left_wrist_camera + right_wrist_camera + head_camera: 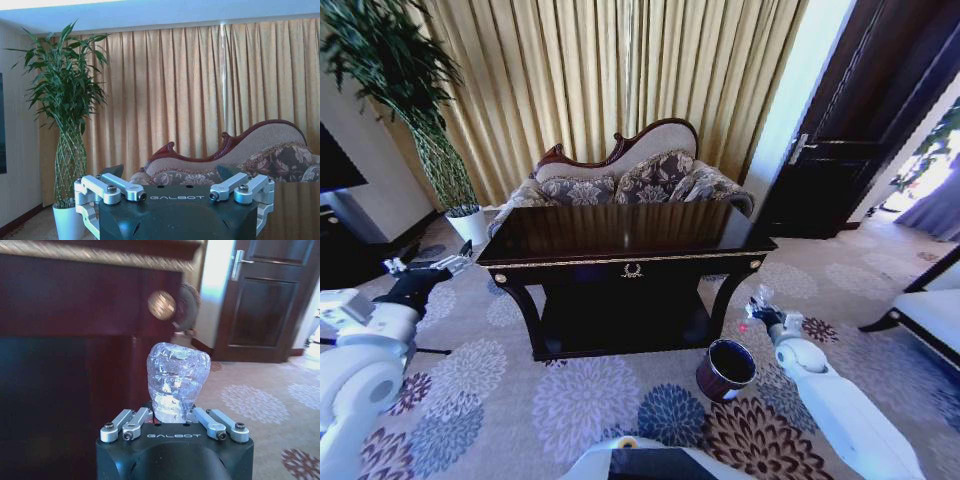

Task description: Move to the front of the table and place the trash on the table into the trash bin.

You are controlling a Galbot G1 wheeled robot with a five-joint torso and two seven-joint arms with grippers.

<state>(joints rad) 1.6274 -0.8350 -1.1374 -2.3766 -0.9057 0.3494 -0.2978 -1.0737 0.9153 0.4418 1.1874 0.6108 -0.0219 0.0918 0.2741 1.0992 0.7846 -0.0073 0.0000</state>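
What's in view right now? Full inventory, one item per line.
table: 1, dark glossy wood, centre, gold emblem on drawer
trash bin: 1, maroon, on carpet by the table's right leg
bottle: 1, clear plastic, in the right gripper
sofa: 1, patterned, behind table
plant: 1, green, white pot, left of sofa
curtains: gold, back wall
door: 1, dark, right
left gripper: open, raised left of table
right gripper: shut on bottle, above bin

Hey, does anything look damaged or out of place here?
Yes: the clear plastic bottle clamped in the right gripper beside the table looks crumpled and dented. The trash bin stands upright on the carpet; nothing is spilled.
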